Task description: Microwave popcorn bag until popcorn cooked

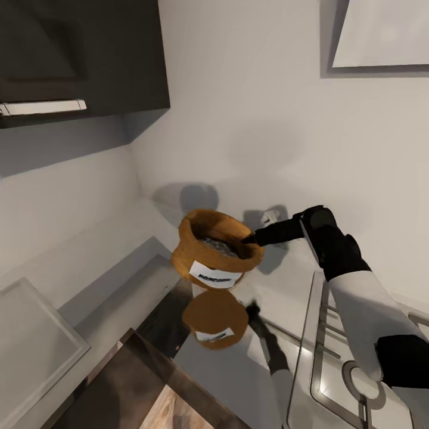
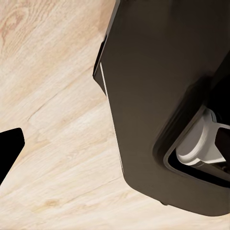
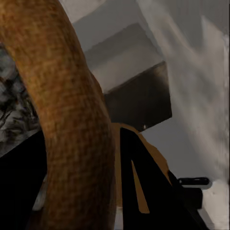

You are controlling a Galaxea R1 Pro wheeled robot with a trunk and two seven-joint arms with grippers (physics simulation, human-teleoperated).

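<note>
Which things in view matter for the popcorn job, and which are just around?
Job: popcorn bag, gripped at its rim by the right gripper; countertop below it.
Just around: gas hob, dark wall cabinet, wood floor.

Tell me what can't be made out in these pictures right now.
- Head view: the label's print on the popcorn bag is blurred.
- Head view: the right gripper tip is hidden at the bag's rim; in the right wrist view the rolled rim sits between the fingers.
- Left wrist view: one dark fingertip is cut off by the edge, so the left gripper's state is unclear.
- Head view: the hob is cropped.
</note>
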